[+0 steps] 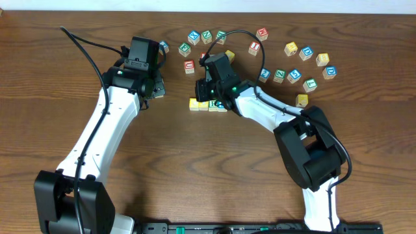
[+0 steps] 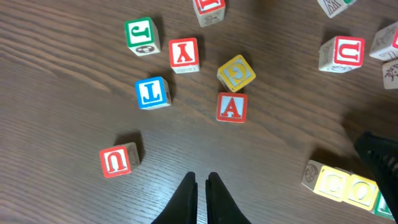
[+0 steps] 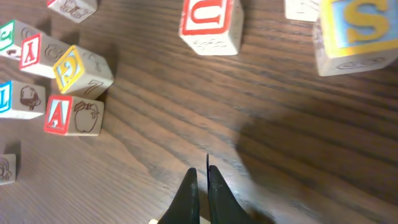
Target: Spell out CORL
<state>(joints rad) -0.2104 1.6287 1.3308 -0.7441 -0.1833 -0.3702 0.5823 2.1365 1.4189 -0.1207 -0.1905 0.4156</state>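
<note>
A short row of lettered blocks [image 1: 204, 104] lies mid-table. The left wrist view shows its yellow C [image 2: 333, 182] and yellow O [image 2: 362, 191]; the rest is under my right arm. My right gripper [image 1: 207, 93] is shut and empty just behind that row, and in its own view [image 3: 202, 175] it points at bare wood. My left gripper [image 1: 156, 90] is shut and empty to the left of the row, and its own view [image 2: 202, 180] shows it over bare wood. A blue L block [image 2: 152, 92] lies ahead of it.
Loose blocks lie ahead of the left gripper: green J [image 2: 140, 34], red Y [image 2: 184, 53], yellow G [image 2: 236, 72], red A [image 2: 231, 107], red U [image 2: 117, 160]. A red U [image 3: 210, 22] and an S block [image 3: 357, 31] lie ahead of the right gripper. More blocks [image 1: 305, 62] are scattered at the far right.
</note>
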